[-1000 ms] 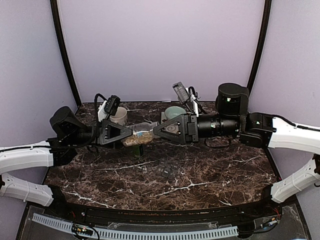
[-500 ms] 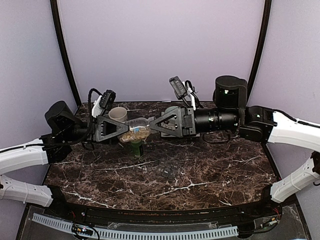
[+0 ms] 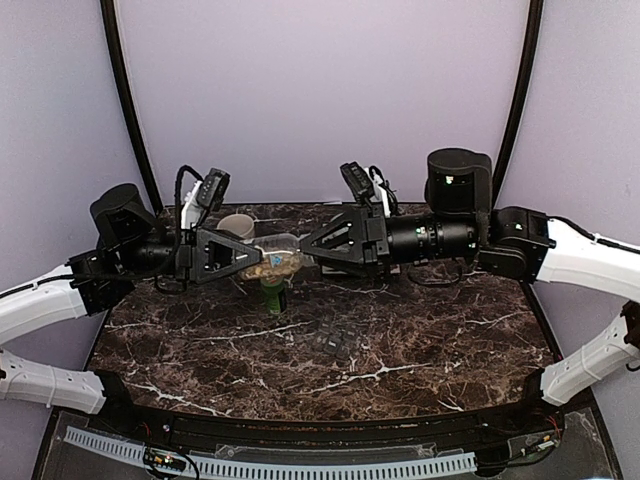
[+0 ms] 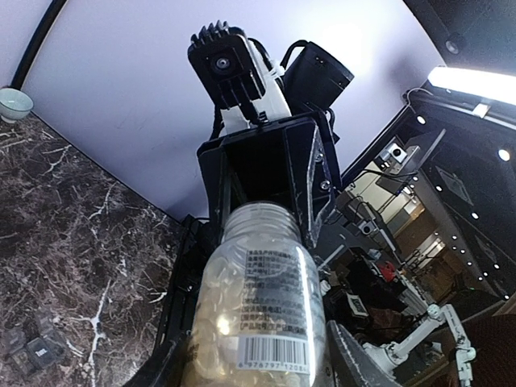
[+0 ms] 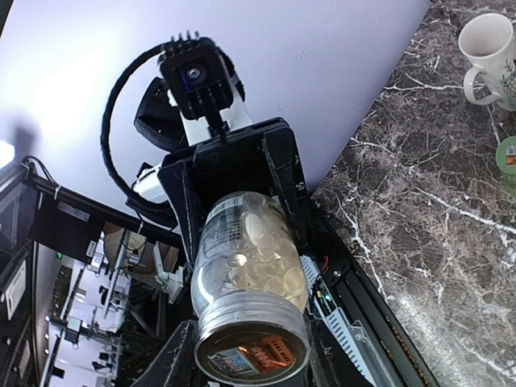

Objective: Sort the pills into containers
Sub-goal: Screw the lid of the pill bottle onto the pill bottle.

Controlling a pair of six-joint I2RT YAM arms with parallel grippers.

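Both arms have kept about the same height and place, so the bottle (image 3: 275,260) still hangs high over the table (image 3: 450,330). The left gripper (image 3: 252,262) squeezes one end of the bottle and the right gripper (image 3: 302,256) squeezes the other end. The bottle lies flat in the air between them. The pills (image 5: 256,256) are inside the bottle, heaped along its low side. A green container (image 3: 272,297) stands on the table right under it. The containers (image 3: 335,340) sit on the table. A mug (image 3: 237,226) stands behind the left gripper.
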